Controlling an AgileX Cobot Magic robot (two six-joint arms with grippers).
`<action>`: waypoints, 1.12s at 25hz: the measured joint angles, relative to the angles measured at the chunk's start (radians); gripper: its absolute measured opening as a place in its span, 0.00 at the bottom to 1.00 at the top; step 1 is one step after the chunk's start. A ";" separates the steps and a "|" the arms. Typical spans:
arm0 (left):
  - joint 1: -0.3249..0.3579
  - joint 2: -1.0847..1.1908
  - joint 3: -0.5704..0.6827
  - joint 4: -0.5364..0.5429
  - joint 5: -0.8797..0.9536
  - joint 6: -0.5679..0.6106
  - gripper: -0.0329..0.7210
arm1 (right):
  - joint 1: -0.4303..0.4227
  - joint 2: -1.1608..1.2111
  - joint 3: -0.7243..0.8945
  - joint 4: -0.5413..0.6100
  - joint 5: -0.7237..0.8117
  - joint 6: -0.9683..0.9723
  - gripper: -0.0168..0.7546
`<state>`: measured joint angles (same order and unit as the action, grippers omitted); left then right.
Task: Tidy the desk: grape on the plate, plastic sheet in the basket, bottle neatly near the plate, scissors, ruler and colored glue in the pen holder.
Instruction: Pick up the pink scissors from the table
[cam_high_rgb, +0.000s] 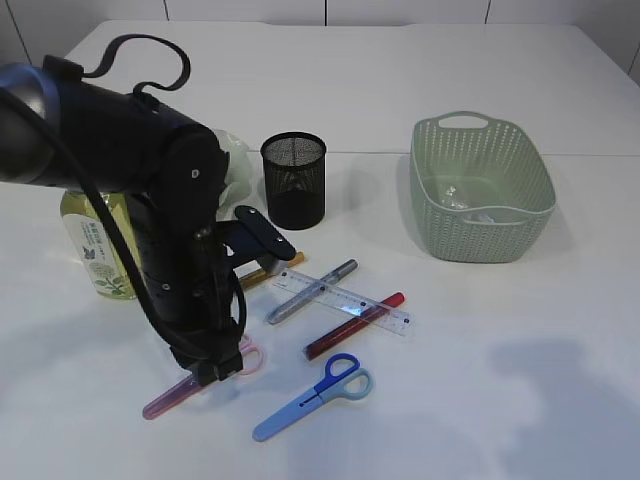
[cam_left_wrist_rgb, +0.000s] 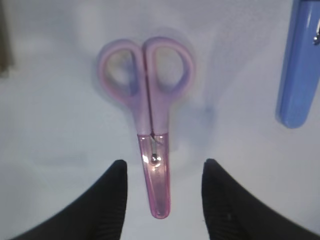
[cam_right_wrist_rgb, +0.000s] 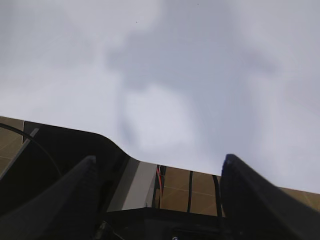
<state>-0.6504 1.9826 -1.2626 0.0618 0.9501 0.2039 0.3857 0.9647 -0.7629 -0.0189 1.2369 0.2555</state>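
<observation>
Scissors (cam_left_wrist_rgb: 150, 117), pink with translucent blade cover and closed loops, lie flat on the desk (cam_left_wrist_rgb: 60, 125); the left hand (cam_left_wrist_rgb: 162, 175) straddles the cover, apart, not gripping.

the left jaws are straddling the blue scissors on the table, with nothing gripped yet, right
Not quite: they straddle the pink scissors, not the blue ones. The left wrist view shows the left gripper with its jaws apart on either side of the pink blade cover, nothing gripped yet; the blue scissors lie off to the side.
</observation>
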 joint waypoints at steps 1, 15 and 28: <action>0.000 0.000 0.000 0.002 0.000 0.002 0.51 | 0.000 0.000 0.000 0.000 0.000 0.000 0.78; 0.000 0.047 0.000 -0.025 -0.021 0.002 0.57 | 0.000 0.000 0.000 0.000 0.000 0.000 0.78; 0.000 0.058 0.000 -0.015 -0.051 0.002 0.58 | 0.000 0.000 0.000 0.000 0.000 0.000 0.78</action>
<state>-0.6504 2.0407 -1.2630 0.0465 0.8994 0.2055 0.3857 0.9647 -0.7629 -0.0189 1.2369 0.2555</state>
